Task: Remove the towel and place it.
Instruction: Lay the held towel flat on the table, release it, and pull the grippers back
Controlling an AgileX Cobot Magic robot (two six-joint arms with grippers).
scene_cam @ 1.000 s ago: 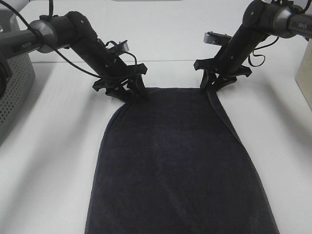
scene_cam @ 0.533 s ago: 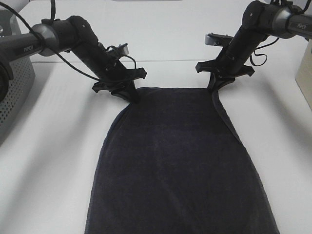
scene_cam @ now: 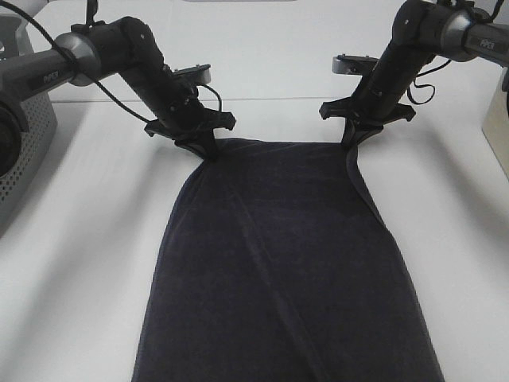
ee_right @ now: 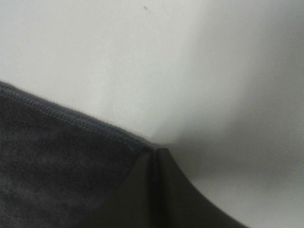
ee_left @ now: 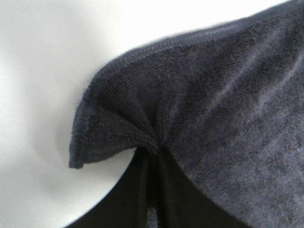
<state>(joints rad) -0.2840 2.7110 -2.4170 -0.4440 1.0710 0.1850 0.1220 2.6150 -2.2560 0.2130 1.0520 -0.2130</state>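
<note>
High cam: the left arm reads PiPER. The towel lies along the desk, its far corners pinched by the left claw and right claw. A perforated basket sits left of the towel.
Left wrist: claw clamps the bunched corner.
Right wrist: claw pressed together on the hem.

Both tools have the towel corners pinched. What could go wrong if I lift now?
1. The right tool bites only the hem of the towel, so that corner may slip free.
2. The left tool holds a bunched corner; uneven pull could twist the cloth.
3. The basket stands near the left arm; a wide swing might hit it.
</note>
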